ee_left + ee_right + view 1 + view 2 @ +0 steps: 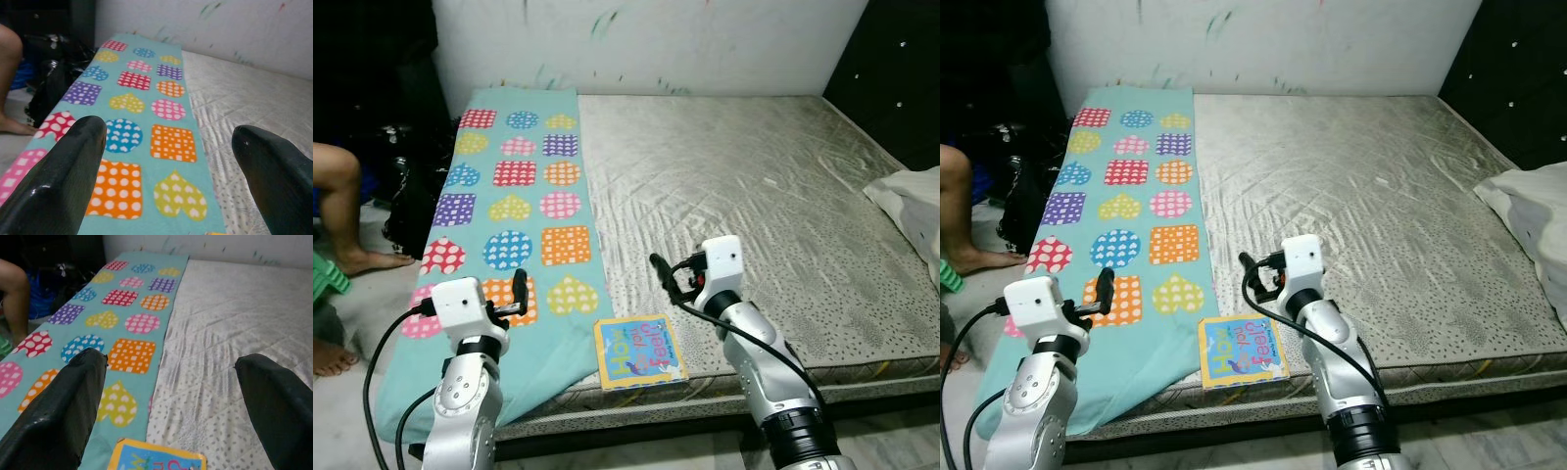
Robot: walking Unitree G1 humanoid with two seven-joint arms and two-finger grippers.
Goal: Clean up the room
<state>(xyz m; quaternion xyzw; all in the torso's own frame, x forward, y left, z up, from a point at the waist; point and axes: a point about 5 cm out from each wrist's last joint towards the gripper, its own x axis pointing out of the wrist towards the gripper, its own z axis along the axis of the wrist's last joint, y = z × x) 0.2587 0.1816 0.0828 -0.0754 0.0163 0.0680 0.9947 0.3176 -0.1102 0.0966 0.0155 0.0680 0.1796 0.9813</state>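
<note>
A children's book (640,352) with a blue cover and yellow border lies flat at the near edge of the grey mattress (773,186). Its top edge also peeks in the right wrist view as the book (156,460). A teal blanket (514,206) with colourful dotted hearts and squares covers the mattress's left strip. My right gripper (668,279) is open, hovering well above the mattress; its fingers (63,406) stand wide apart. My left gripper (517,291) is open over the blanket's near end, fingers (54,176) spread.
A person's bare legs (342,211) and feet are on the floor at the left, beside dark bags (411,186). A white pillow (911,206) lies at the mattress's right edge. A paint-marked wall (646,44) stands behind the bed.
</note>
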